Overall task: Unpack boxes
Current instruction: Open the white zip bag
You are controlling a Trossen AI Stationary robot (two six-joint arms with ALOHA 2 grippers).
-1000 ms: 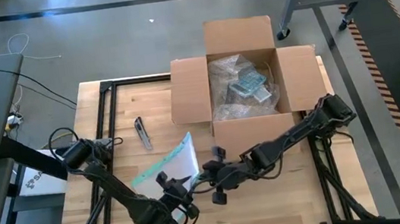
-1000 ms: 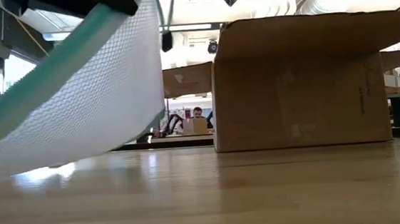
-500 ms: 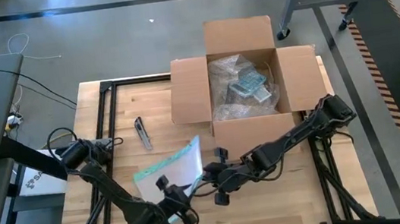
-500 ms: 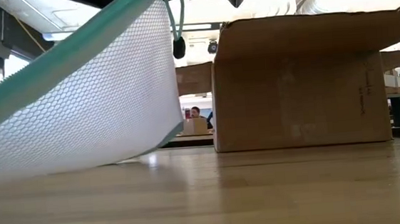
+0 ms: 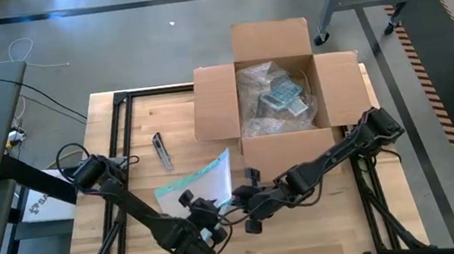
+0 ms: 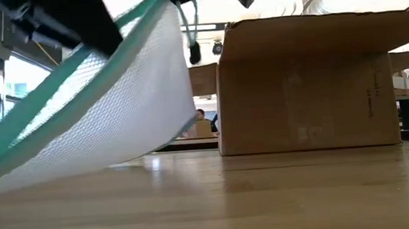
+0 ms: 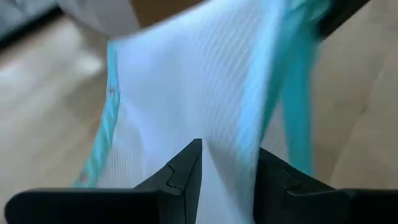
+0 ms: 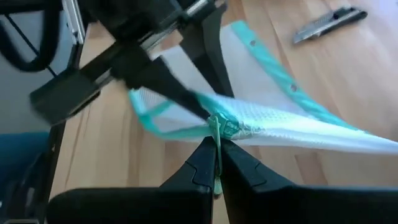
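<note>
Judging from how things lie, the unpacking is partly done: one item is out of the cardboard box (image 5: pixel 277 95) and more remains inside. The box stands at the far side of the counter (image 5: pixel 138 142), flaps spread open, and crumpled bubble wrap (image 5: pixel 261 88) with a small bluish packet (image 5: pixel 282 98) lies in it. The clear pouch with a teal edge (image 5: pixel 195 185) is out and held up over the near middle of the counter between both arms. The right tool (image 8: pixel 217 163) is pinched fully shut on the teal pull tab of the pouch, as its wrist view shows. The left tool (image 7: pixel 227 168) sits right beside it at the same corner of the pouch with the white mesh sheet between its narrowly spaced fingers; whether they have actually clamped it cannot be told from the pictures. In the low view the pouch (image 6: pixel 108 100) hangs slanted, its lower edge just above or touching the wood. A utility knife (image 5: pixel 161 151) lies on the counter beside the box, apart from both arms. What seems left is opening or setting aside this pouch, then lifting out the wrapped contents.
</note>
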